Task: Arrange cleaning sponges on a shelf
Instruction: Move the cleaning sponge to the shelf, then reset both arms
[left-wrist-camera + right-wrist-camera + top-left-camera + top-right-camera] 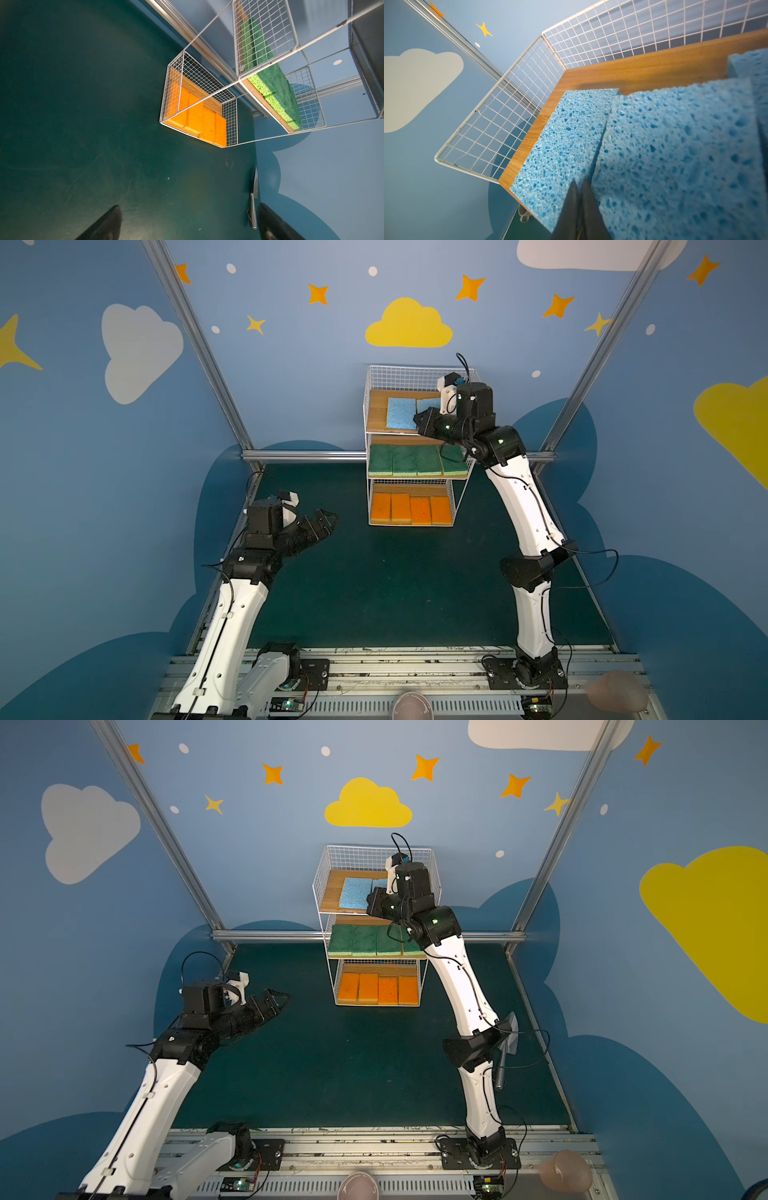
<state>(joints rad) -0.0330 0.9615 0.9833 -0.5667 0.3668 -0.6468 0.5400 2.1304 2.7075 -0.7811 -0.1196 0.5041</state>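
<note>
- Shelf (409,377), far centre: sorted by colour, orange sponges (410,508) bottom, green sponges (405,460) mid, blue sponges (401,412) top.
- R gripper (579,184): jaws together, empty, tips at blue seam; prob. nudging row flush.
- L gripper (326,522): jaws apart, idle at left.

- left arm (232,614) and right arm (525,506): glossy white shells between black joint housings; small dark screws dot the shells
- thin black cables run along each link; one loops off each wrist
- green lights glow on the right arm's joints; black base plates (496,666) carry silver bolts
- right gripper (579,182): dark grey tapered fingers
</note>
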